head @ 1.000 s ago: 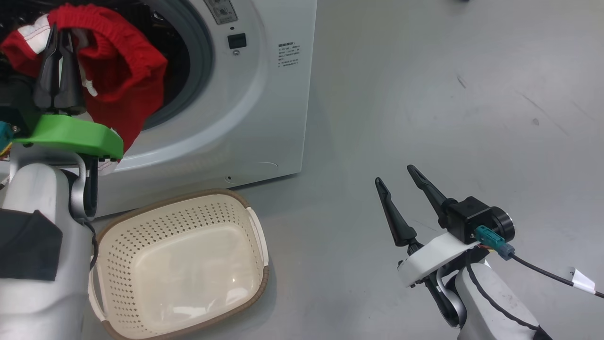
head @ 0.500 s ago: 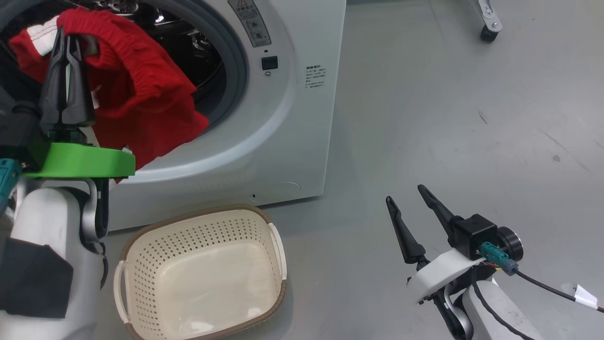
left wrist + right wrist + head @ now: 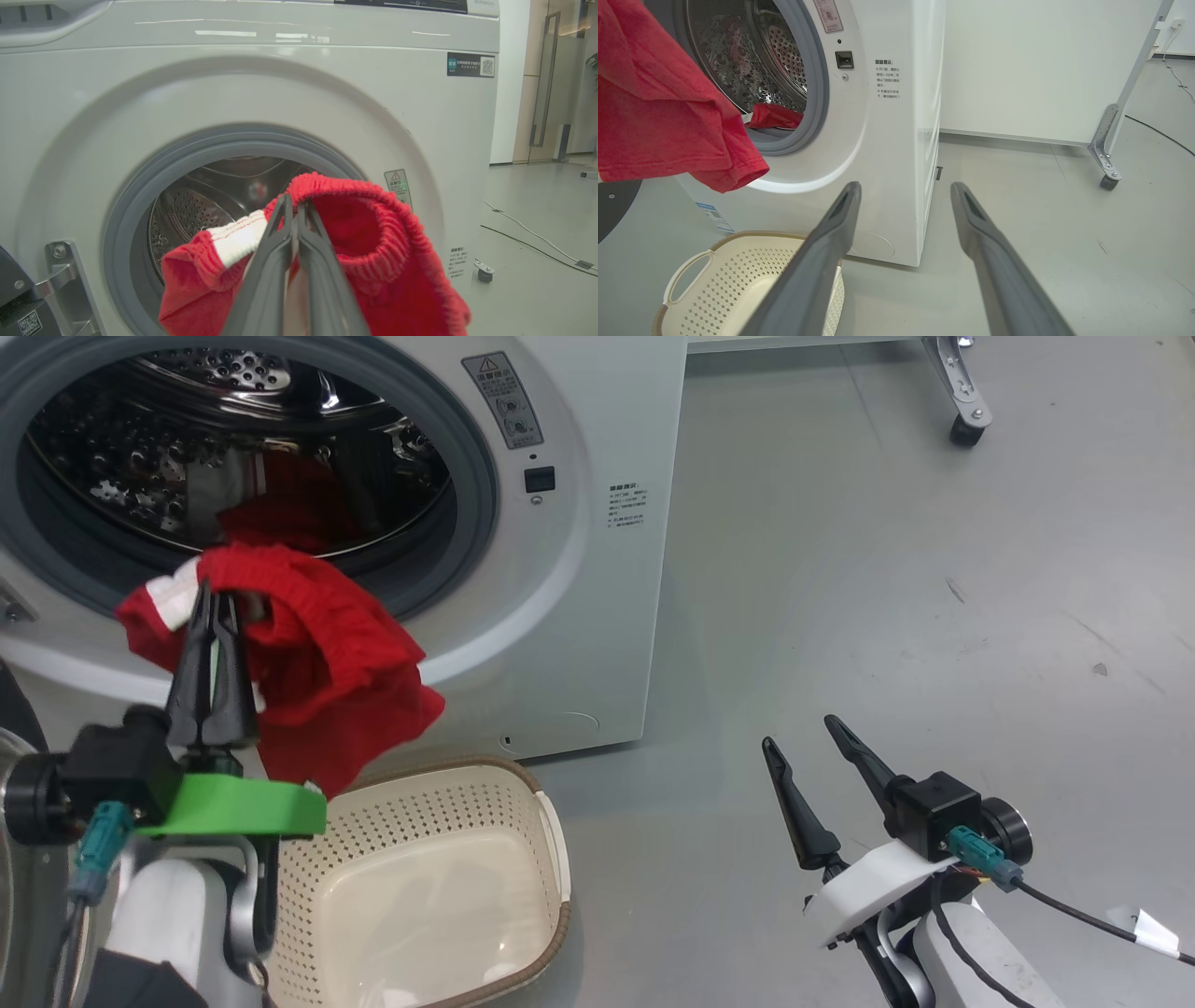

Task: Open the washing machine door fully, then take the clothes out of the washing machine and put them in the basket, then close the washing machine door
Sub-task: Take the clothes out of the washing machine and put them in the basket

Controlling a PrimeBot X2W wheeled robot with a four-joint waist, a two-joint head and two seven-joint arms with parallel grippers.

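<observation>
Left gripper (image 3: 217,599): fingers pinched tight on a red garment (image 3: 327,681), which hangs in front of the washing machine (image 3: 597,569), just below its open mouth and over the basket (image 3: 553,845). The basket stands on the floor against the machine's front. Second red piece (image 3: 773,116) lies inside the drum at the mouth's lower lip. Right gripper (image 3: 799,730): fingers spread wide, holding nothing, well off the machine's front corner.

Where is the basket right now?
In the head view the basket sits on the floor at lower left, just in front of the washing machine, almost under the red clothes hanging from the left pincer.
</observation>
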